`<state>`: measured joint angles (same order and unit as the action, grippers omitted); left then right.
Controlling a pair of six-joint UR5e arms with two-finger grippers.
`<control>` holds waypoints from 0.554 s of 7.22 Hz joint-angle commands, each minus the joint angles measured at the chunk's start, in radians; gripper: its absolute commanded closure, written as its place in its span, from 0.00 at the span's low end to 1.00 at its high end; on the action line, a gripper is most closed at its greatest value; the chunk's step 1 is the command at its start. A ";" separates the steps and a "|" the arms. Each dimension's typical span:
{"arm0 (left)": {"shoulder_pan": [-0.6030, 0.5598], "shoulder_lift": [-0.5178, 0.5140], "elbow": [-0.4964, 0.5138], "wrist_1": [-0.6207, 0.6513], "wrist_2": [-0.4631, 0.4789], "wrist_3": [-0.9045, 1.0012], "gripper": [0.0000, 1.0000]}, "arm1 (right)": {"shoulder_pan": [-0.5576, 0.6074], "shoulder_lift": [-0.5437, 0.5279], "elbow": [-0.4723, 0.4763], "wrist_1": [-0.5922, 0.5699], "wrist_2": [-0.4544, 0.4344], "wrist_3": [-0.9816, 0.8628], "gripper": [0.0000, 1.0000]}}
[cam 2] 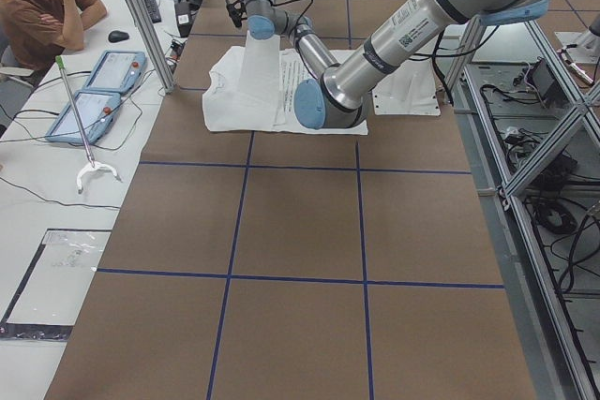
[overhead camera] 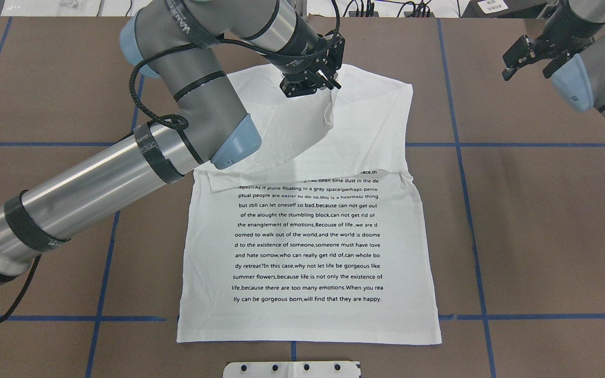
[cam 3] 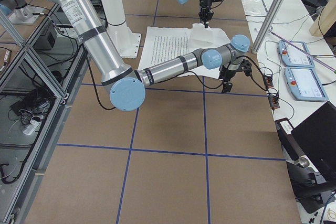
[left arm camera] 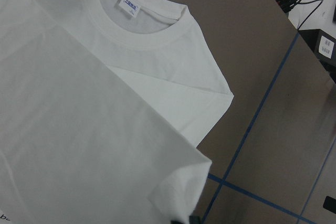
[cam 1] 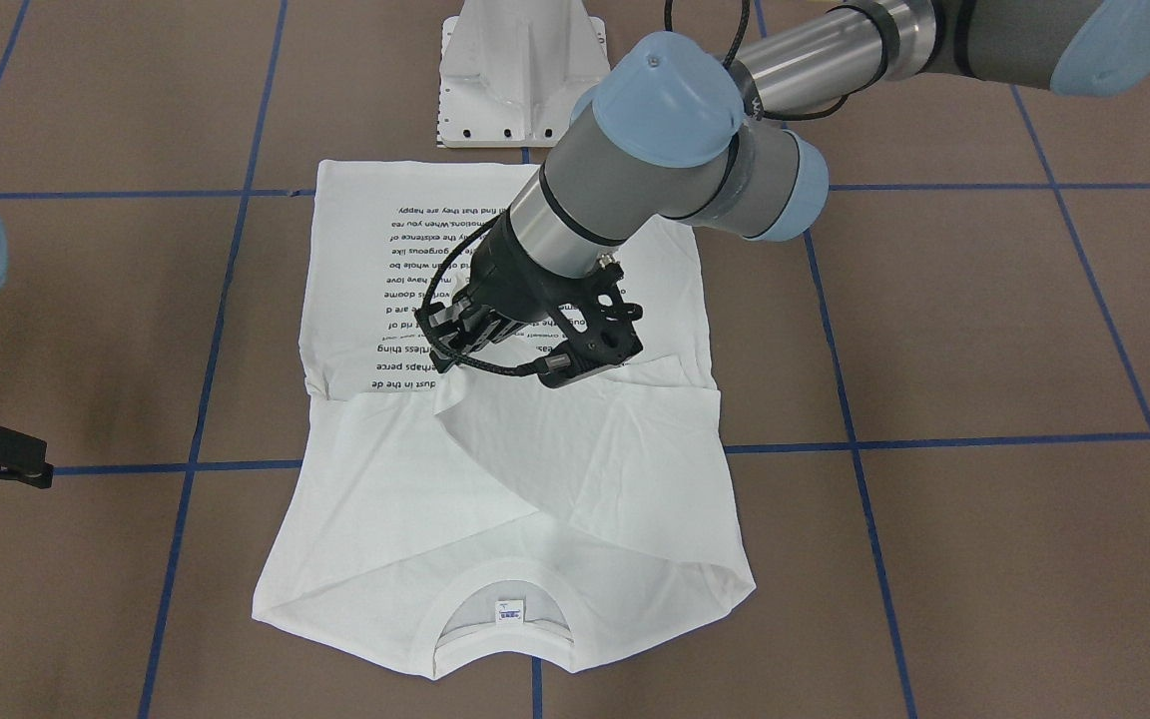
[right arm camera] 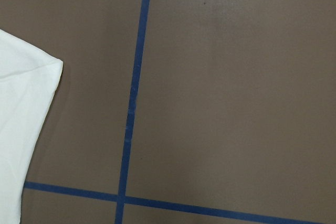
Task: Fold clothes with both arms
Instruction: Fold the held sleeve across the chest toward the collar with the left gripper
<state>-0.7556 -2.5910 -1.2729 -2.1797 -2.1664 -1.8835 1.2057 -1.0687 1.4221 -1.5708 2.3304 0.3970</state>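
Here, a soft, creased white shirt [overhead camera: 308,236] lies flat. The left gripper [overhead camera: 331,84] pinches its raised fold, which hides the upper text lines. The right gripper [overhead camera: 528,60] hangs splayed.

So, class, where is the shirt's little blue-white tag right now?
In the front-facing view the tag sits bottom centre, inside the collar, at the shirt end farthest from the pedestal.

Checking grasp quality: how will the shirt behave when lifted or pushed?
Probably floppy: the shirt sags in a limp fold from the left end effector. Likely light, since the thin cloth lies flat and creased. A push would probably bunch it.
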 commanded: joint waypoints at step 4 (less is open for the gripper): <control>0.143 -0.046 0.142 -0.156 0.176 0.010 1.00 | 0.000 -0.023 -0.003 0.000 0.001 -0.001 0.00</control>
<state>-0.6499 -2.6357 -1.1437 -2.3209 -2.0321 -1.8806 1.2057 -1.0889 1.4192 -1.5708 2.3316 0.3957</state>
